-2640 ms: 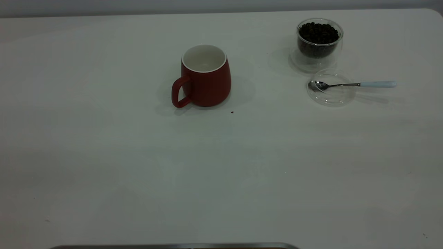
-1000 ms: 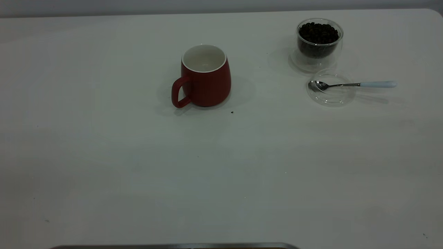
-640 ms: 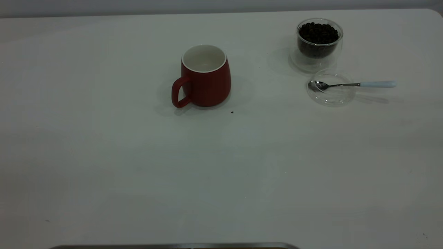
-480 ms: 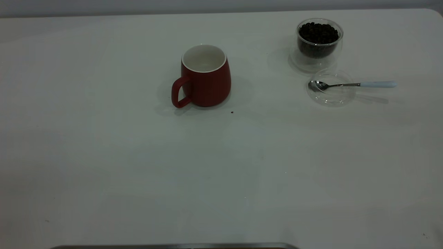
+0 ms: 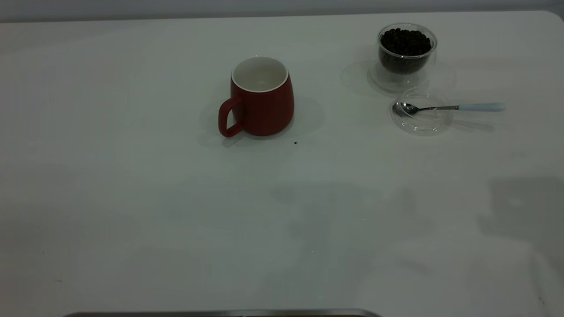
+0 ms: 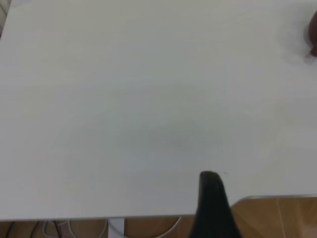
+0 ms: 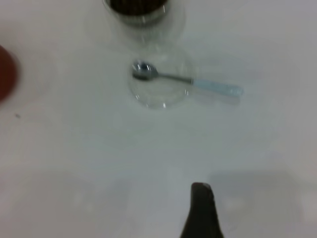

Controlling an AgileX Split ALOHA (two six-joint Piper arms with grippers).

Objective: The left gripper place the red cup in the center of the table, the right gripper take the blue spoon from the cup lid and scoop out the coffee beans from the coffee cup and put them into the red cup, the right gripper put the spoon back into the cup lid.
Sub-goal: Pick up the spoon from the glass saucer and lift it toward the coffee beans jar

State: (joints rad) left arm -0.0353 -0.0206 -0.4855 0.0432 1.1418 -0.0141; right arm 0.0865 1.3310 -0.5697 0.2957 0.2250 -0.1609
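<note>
The red cup (image 5: 262,99) stands upright and empty near the middle of the table (image 5: 132,198), handle toward the front left. The coffee cup (image 5: 406,55), full of coffee beans (image 5: 405,42), stands at the back right. Just in front of it lies the cup lid (image 5: 422,119) with the blue spoon (image 5: 458,107) across it, bowl in the lid, handle pointing right. Neither gripper shows in the exterior view. The right gripper (image 7: 201,208) hovers over bare table short of the spoon (image 7: 198,82) and lid (image 7: 161,96). The left gripper (image 6: 210,198) sits by the table's front edge, far from the red cup (image 6: 314,34).
A dark speck (image 5: 295,142) lies on the table just in front of the red cup. A grey metal strip (image 5: 220,313) runs along the table's front edge. The left wrist view shows wooden floor (image 6: 277,218) beyond the table edge.
Broad shadows have appeared on the table at the front middle and front right. The cup, glass cup, lid and spoon have not moved.
</note>
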